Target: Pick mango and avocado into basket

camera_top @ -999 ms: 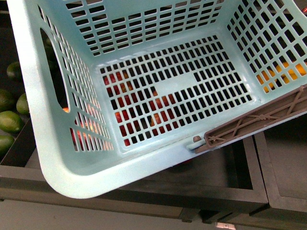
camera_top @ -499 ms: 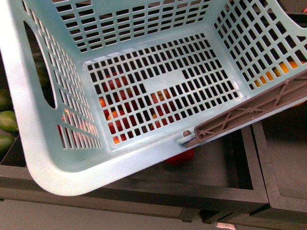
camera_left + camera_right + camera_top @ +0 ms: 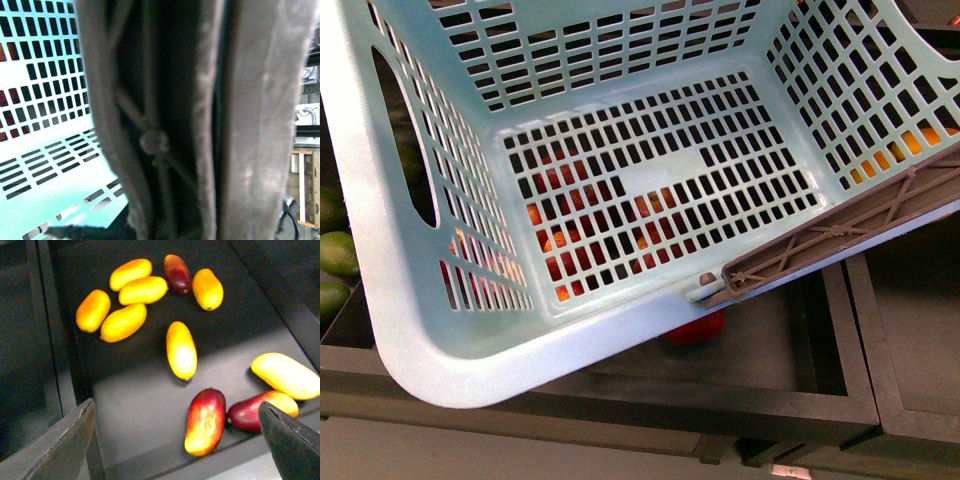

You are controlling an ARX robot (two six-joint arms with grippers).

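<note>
Dark tray (image 3: 135, 415): mango (image 3: 181, 350) below spread right tool (image 3: 176, 406); basket (image 3: 470, 370) tilted.

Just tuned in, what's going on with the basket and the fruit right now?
The light teal slotted plastic basket hangs tilted close before the robot, empty. Its brown-grey handle fills the left wrist view, so the left arm probably carries it, though the blur hides any grasp. The right gripper hovers open over a dark tray of yellow, orange and red mangoes, touching none.
</note>
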